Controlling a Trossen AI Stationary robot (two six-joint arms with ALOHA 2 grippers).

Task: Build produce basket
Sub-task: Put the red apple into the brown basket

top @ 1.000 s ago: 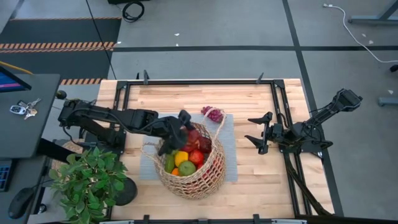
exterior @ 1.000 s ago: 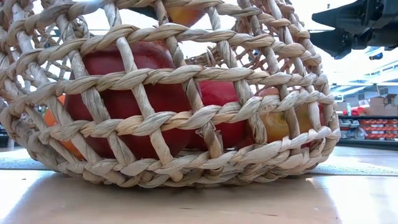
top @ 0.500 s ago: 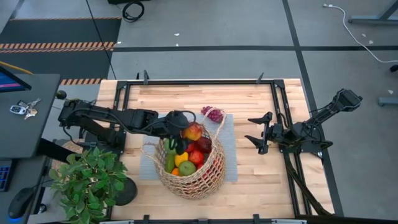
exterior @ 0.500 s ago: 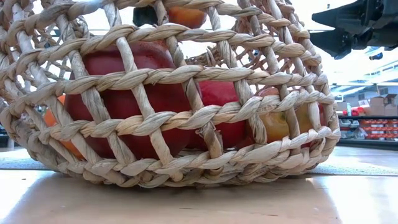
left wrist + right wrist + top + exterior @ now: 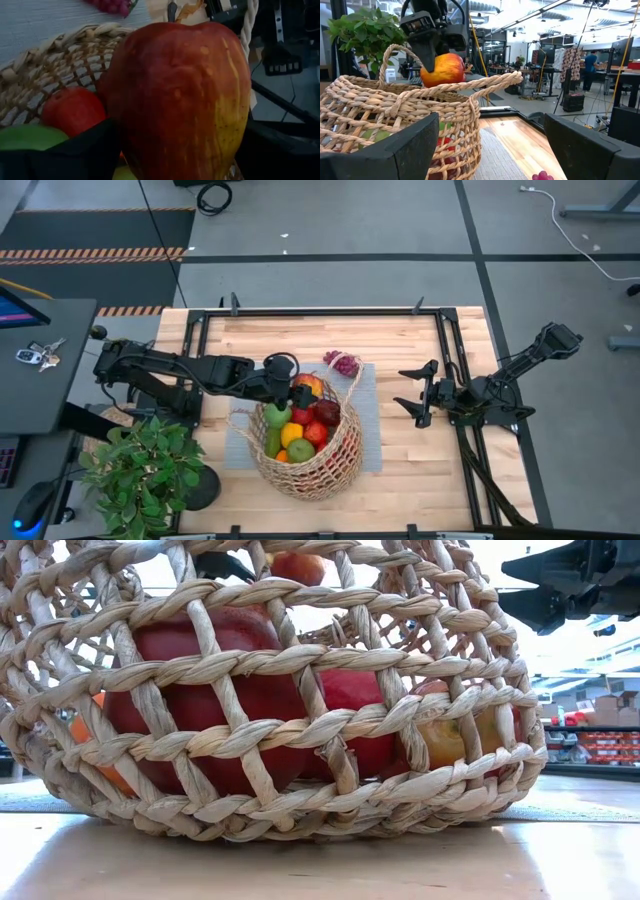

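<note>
The wicker basket [image 5: 318, 460] stands on a grey mat [image 5: 370, 420] and holds several pieces of produce: a green apple [image 5: 300, 450], a yellow piece [image 5: 291, 432] and red pieces [image 5: 320, 430]. My left gripper [image 5: 298, 385] hangs over the basket's far left rim, shut on a red-and-yellow apple [image 5: 310, 387] that fills the left wrist view [image 5: 185, 100]. Purple grapes [image 5: 343, 363] lie on the mat beyond the basket. My right gripper [image 5: 415, 395] waits open at the table's right, holding nothing. My left gripper pinches the apple by two opposite sides [image 5: 117, 115] between its two fingers [image 5: 75, 155]. The fingers slant down from the table's left. The apple [image 5: 442, 70] hangs clear above the basket's rim and the produce inside.
A potted green plant [image 5: 140, 470] stands at the near left corner, close to the left arm. Black frame rails [image 5: 450, 360] run along the table's edges. Bare wood lies to the right of the mat. A person [image 5: 590, 62] stands far back in the room.
My left gripper has rolled about its own pointing line without leaving its place over the basket. The apple has turned with it, from hidden under the fingers to showing on the side toward the grapes. The right arm has kept still.
</note>
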